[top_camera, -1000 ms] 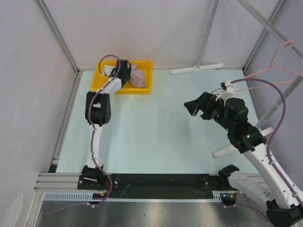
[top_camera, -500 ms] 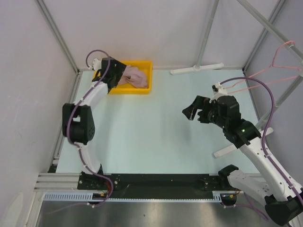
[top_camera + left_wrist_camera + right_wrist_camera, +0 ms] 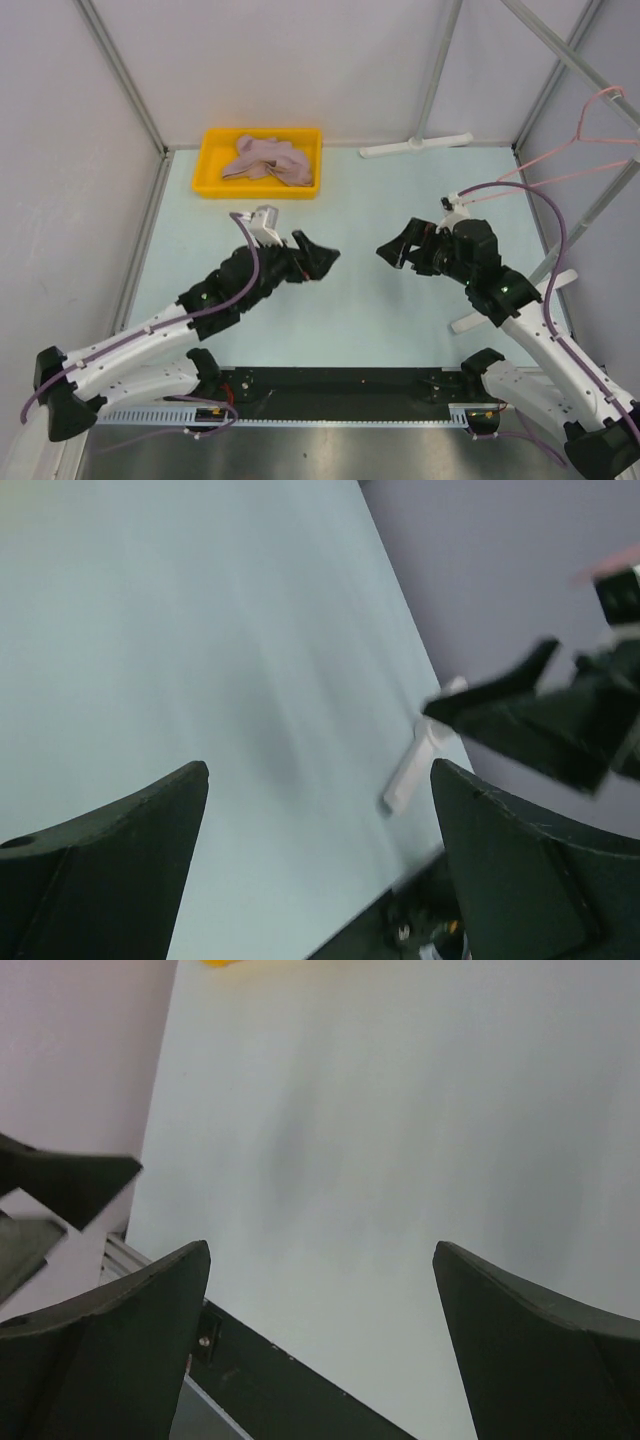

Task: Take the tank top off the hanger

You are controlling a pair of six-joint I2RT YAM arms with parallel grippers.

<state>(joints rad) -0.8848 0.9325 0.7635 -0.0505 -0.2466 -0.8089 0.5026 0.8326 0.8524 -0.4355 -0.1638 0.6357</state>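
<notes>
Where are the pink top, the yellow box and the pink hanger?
Dusty pink fabric tank top [image 3: 265,160]: top view, middle of the crumpled heap.
Yellow plastic bin [image 3: 255,190]: top view, near wall.
Thin pink wire hanger [image 3: 606,93]: top view, curved hook.

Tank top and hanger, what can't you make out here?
Tank top: top view, crumpled in the bin, straps too small to trace.
Hanger: top view, right edge cuts off its far end.
Left wrist view: blurred; neither shows.
Right wrist view: top edge cuts the bin to a yellow sliver.
</notes>
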